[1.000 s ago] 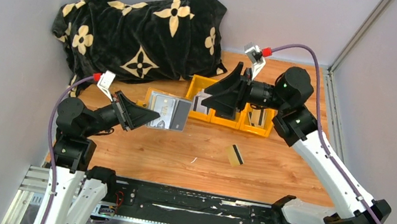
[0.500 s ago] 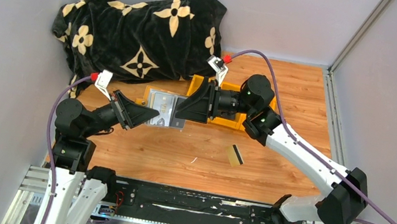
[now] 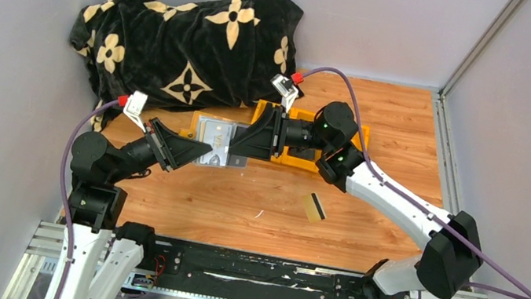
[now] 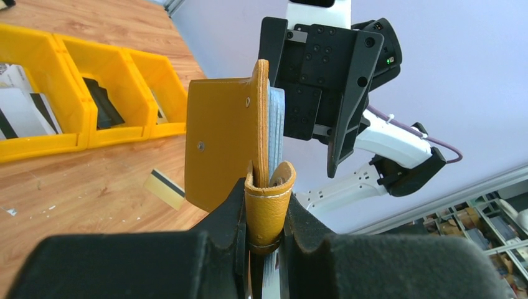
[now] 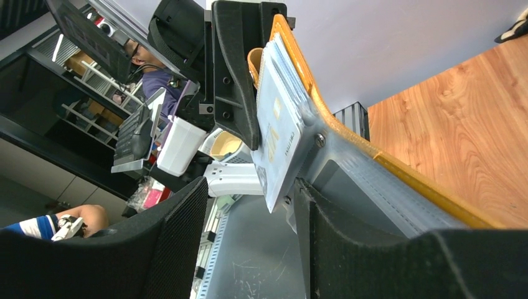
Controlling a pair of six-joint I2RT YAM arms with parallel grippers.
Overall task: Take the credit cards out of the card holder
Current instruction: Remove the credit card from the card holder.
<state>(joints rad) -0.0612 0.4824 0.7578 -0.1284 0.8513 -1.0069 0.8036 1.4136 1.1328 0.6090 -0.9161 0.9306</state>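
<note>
My left gripper (image 3: 196, 153) is shut on the mustard-tan card holder (image 3: 215, 144) and holds it open above the table. In the left wrist view my left gripper (image 4: 268, 215) pinches its leather strap, and the holder (image 4: 224, 146) stands edge-on. My right gripper (image 3: 241, 143) is open at the holder's right edge. In the right wrist view a pale grey-white credit card (image 5: 279, 128) sticks out of the grey inside (image 5: 367, 180), with its corner between my open right gripper (image 5: 249, 215) fingers. A tan-gold card with a black stripe (image 3: 315, 207) lies loose on the table.
A yellow three-compartment bin (image 3: 300, 163) sits to the right of the holder, mostly under my right arm; it shows in the left wrist view (image 4: 75, 99) with cards inside. A black blanket with cream flowers (image 3: 183, 42) is piled at the back left. Grey walls enclose the wooden table (image 3: 392, 129).
My right arm has swung left from over the yellow bin to the card holder's right edge. My left gripper has kept its hold and barely moved.
</note>
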